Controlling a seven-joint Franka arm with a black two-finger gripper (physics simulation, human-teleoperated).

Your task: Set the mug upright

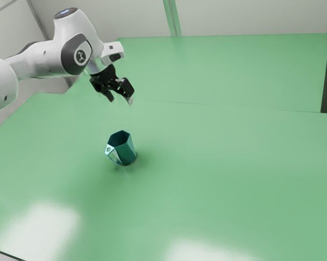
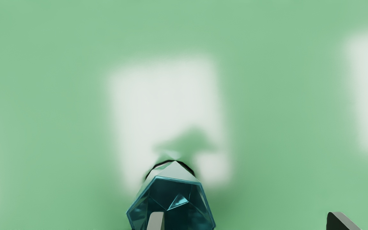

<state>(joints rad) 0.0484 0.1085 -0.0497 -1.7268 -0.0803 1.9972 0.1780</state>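
Jaws of the gripper (image 1: 120, 99): found spread wide, with a broad gap between the two fingers. They hang above the bench (image 1: 218, 179), tilted downward and well apart from its surface. In the wrist view one fingertip (image 2: 156, 221) overlaps the mouth of the mug (image 1: 130, 150); the other lies well to one side, over bare bench.

Mug: teal, faceted, resting on the bench in the exterior view's left half, lower in that view than the jaws. Mouth faces up, dark base ring at the bench; whether it stands exactly level cannot be determined. Handle (image 1: 114, 156) points toward the exterior view's left and near side.

Access: open air separates jaws and mug.

Surroundings: the white arm (image 1: 41, 60) enters from the exterior view's left. Bench surface is green and glossy, with one bright patch (image 1: 44, 231) at near left and another (image 1: 207, 253) along the near edge. A green panel (image 1: 223, 68) lies at the far side, beyond a thin seam, before a pale wall (image 1: 245, 16).
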